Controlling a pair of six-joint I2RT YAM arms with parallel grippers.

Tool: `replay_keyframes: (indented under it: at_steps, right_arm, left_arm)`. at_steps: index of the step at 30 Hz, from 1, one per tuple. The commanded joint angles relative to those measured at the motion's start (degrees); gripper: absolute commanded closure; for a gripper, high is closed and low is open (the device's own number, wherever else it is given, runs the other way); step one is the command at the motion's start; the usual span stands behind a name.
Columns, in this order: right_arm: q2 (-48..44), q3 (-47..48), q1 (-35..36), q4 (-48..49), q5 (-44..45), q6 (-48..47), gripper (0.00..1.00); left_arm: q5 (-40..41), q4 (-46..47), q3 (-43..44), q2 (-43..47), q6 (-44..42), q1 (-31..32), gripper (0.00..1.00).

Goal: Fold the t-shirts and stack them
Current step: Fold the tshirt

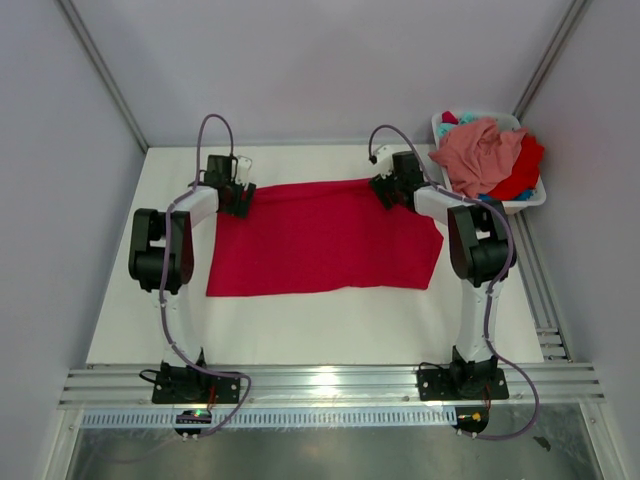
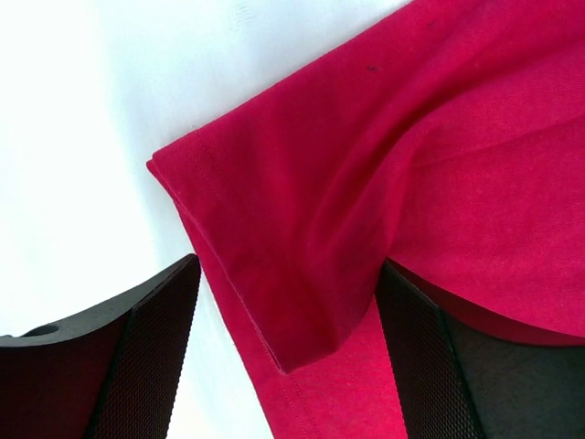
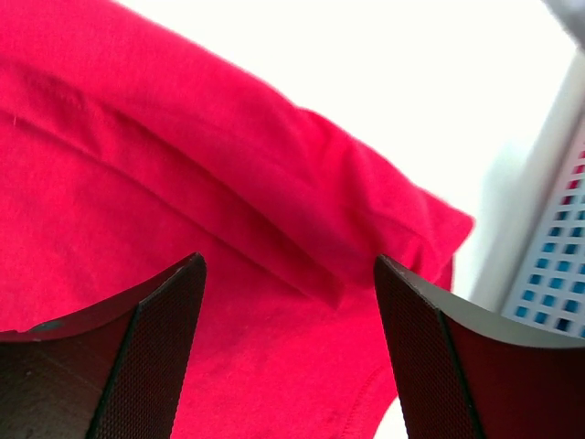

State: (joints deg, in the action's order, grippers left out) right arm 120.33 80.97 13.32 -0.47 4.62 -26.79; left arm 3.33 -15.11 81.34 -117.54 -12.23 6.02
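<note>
Bolted side by side at the near edge, both reaching toward the far side. Left arm up from its base, elbow bent outward to the left, forearm angled forward and inward. Left gripper low, pointing down, fingers spread wide. Right arm mirrored, elbow out to the right, forearm angled inward. Right gripper low as well, fingers likewise wide apart.

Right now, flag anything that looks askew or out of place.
The red t-shirt lies slightly skewed, its sleeves bunched in folds at both far corners. The salmon t-shirt is heaped above the white basket's rim.
</note>
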Motion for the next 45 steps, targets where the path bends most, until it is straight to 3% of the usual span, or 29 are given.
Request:
replay_keyframes:
  at_steps: [1, 9, 23, 45]
  right_arm:
    - [-0.2, 3.2, 0.9, 3.2, 4.0, 0.3, 0.22]
    - [1.0, 5.2, 1.0, 1.9, 11.6, -0.6, 0.22]
    - [2.3, 10.1, 1.1, -13.7, 11.5, 2.7, 0.22]
    - [9.5, 22.5, 1.2, -21.1, 17.1, 11.7, 0.21]
  left_arm:
    - [-1.7, 0.4, 2.2, 1.7, 1.2, 0.0, 0.23]
    - [-1.9, -0.1, 1.8, 2.7, 0.9, 0.0, 0.25]
    - [-2.4, 0.3, 1.4, 3.3, 1.2, 0.0, 0.29]
    - [-2.8, 1.8, -0.3, 3.3, 0.6, 0.0, 0.31]
